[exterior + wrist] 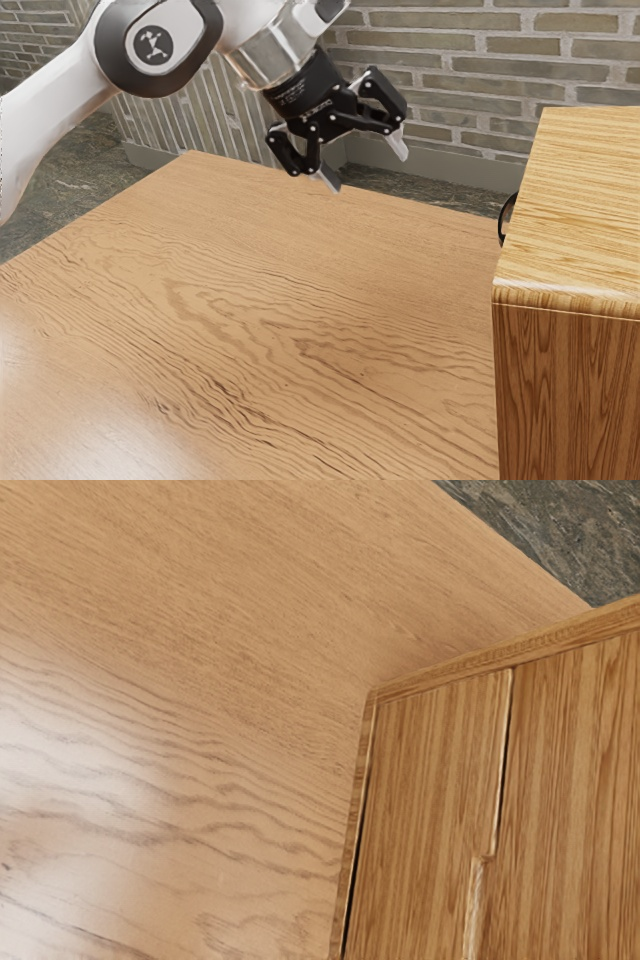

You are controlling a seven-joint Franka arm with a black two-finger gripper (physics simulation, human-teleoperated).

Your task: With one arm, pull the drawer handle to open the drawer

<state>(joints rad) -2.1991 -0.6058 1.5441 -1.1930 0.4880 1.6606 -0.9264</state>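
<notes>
Cabinet close by, gripper released and apart from the handle

Wooden cabinet (pixel 570 200) stands nearest, on the table (pixel 250 320). On its face turned to the arm, just under its top board, a small dark arc shows past the edge: the drawer handle (pixel 505 218). The drawer front is hidden from this side, so I cannot tell if it is pulled out. The gripper (pixel 365 165) hangs in the air above the table, well apart from the cabinet, on the handle's side. Its two fingers are spread wide and nothing is between them. In the wrist view the cabinet (pixel 480 820) shows wood panels with thin seams, the table (pixel 180 680) lies beside it, and dark stone floor (pixel 560 530) is beyond the table's edge
</notes>
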